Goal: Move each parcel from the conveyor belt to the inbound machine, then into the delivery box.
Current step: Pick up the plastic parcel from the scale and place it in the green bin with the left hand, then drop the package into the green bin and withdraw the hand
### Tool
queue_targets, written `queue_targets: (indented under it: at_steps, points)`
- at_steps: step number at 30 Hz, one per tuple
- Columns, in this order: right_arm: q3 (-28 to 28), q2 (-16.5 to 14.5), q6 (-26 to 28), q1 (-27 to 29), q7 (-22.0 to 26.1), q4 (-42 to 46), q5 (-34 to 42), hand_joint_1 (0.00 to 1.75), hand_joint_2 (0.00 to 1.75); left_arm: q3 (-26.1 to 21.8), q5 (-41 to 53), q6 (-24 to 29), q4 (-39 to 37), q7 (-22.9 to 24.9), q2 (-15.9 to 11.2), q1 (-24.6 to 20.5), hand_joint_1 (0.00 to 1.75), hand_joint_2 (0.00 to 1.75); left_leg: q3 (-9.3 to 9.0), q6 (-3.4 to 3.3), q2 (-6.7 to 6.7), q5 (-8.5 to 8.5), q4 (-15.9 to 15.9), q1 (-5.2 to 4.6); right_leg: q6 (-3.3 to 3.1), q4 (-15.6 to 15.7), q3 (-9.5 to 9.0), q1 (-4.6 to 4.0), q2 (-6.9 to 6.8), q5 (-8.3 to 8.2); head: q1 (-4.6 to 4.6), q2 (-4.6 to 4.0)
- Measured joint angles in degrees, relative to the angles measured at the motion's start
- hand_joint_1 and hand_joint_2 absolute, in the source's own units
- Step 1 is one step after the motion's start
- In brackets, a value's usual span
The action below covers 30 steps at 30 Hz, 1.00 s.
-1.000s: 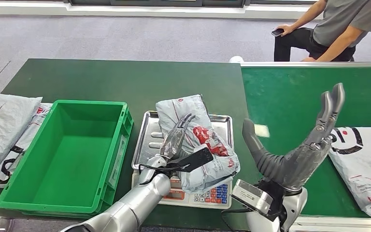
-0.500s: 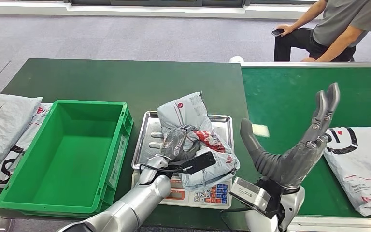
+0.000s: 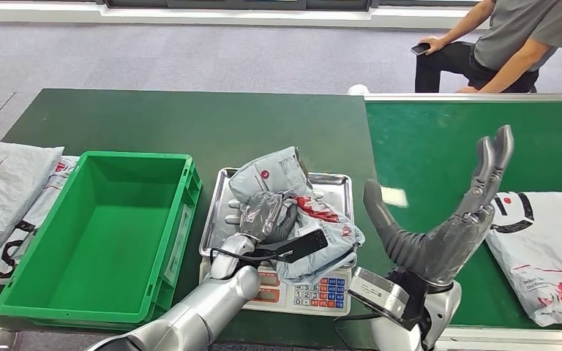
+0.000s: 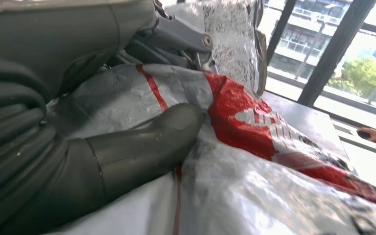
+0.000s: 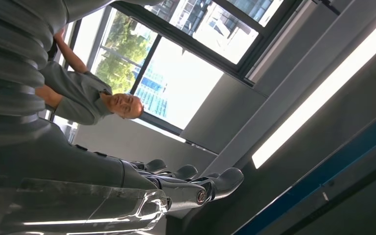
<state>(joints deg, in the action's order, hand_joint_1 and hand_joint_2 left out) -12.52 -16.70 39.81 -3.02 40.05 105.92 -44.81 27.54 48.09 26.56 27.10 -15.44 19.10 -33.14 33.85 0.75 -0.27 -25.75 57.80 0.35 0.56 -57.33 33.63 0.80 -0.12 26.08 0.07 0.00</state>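
Observation:
A crumpled grey parcel with red print lies on the steel tray of the inbound scale. My left hand grips its near side, fingers curled over the bag and thumb pressed in; the left wrist view shows the thumb pushed against the parcel. My right hand is raised above the conveyor belt with fingers spread and nothing in it; the right wrist view shows its fingers pointing up at the ceiling. A second parcel lies on the belt at the right. The green delivery box stands empty, left of the scale.
More grey parcels lie on the table left of the box. A seated person holding a phone is beyond the belt at the far right. A small white label lies on the belt near the scale.
My left hand's fingers have closed over the parcel on the scale, bunching it and pulling its far end nearer. The parcel on the belt has shifted slightly left. The right hand barely moved.

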Motion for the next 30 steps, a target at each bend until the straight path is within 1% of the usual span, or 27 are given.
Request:
queue_targets:
  at_steps: [2, 5, 7, 9, 13, 16, 20, 27, 30]
  points:
    - [0.12, 0.00, 0.01, 0.00, -0.01, 0.00, -0.11, 0.00, 1.75, 0.00, 1.78, 2.25, 0.53, 1.42, -0.11, 0.00, 1.75, 1.75, 0.00, 0.00, 0.00, 0.00, 0.00, 0.00, 0.00, 0.00, 0.00, 0.00, 0.00, 0.00, 0.01, 0.00]
    - [0.34, 0.00, 0.02, 0.04, -0.01, 0.00, -0.29, 0.00, 1.75, -0.02, 4.85, 7.34, 2.37, 4.39, -0.98, 0.01, 1.75, 1.75, 0.00, 0.00, 0.01, 0.00, 0.00, 0.00, 0.00, -0.01, 0.02, 0.00, 0.03, 0.00, 0.01, 0.00]
    - [0.67, 0.00, 0.03, 0.07, -0.01, 0.00, -0.31, 0.00, 1.75, -0.30, 7.11, 10.56, 4.92, 6.56, -2.24, 0.06, 1.75, 1.75, 0.00, 0.02, 0.01, 0.01, 0.00, 0.01, 0.00, -0.03, 0.03, -0.01, 0.04, 0.00, 0.01, 0.00]
    - [1.10, 0.00, 0.04, 0.09, -0.01, 0.01, -0.27, 0.00, 1.75, -1.27, 9.60, 12.39, 8.69, 8.53, -3.92, 0.37, 1.75, 1.75, 0.01, 0.04, 0.01, 0.03, 0.00, 0.01, 0.00, -0.06, 0.04, -0.01, 0.04, 0.00, 0.00, 0.00]
    - [1.76, -0.01, 0.05, 0.15, 0.01, 0.06, -0.03, 0.00, 1.75, -5.10, 13.04, 13.23, 17.43, 10.53, -7.00, 1.57, 1.75, 1.75, 0.00, 0.05, 0.03, 0.04, 0.00, 0.02, -0.02, -0.09, 0.08, -0.01, 0.06, 0.00, 0.00, 0.00]
    - [2.15, -0.03, 0.05, 0.16, 0.02, 0.17, 0.07, 0.00, 1.75, -8.08, 15.59, 13.32, 23.27, 10.72, -8.07, 3.46, 1.75, 1.75, 0.02, 0.05, 0.01, 0.03, 0.00, 0.02, -0.04, -0.10, 0.08, -0.01, 0.04, 0.02, 0.00, 0.00]
    - [2.63, -0.08, 0.05, 0.16, 0.02, 0.34, 0.13, 0.00, 1.75, -12.49, 18.35, 13.36, 30.26, 10.57, -8.31, 5.89, 1.75, 1.75, 0.03, 0.05, 0.02, 0.03, 0.00, 0.01, -0.04, -0.08, 0.08, 0.00, 0.05, 0.03, 0.01, 0.00]
    - [2.95, -0.12, 0.04, 0.21, 0.02, 0.72, 0.14, 0.00, 1.75, -17.33, 18.93, 13.36, 37.07, 9.62, -8.66, 8.31, 1.75, 1.75, 0.02, 0.05, 0.02, 0.03, 0.00, 0.01, -0.04, -0.07, 0.08, -0.01, 0.03, 0.02, 0.00, 0.00]
    - [3.09, -0.13, 0.05, 0.27, 0.01, 1.11, 0.09, 0.00, 1.75, -20.05, 20.59, 13.36, 39.20, 10.98, -8.66, 9.01, 1.75, 1.75, 0.02, 0.05, 0.02, 0.03, 0.00, 0.02, -0.04, -0.08, 0.08, -0.01, 0.03, 0.02, 0.00, 0.00]
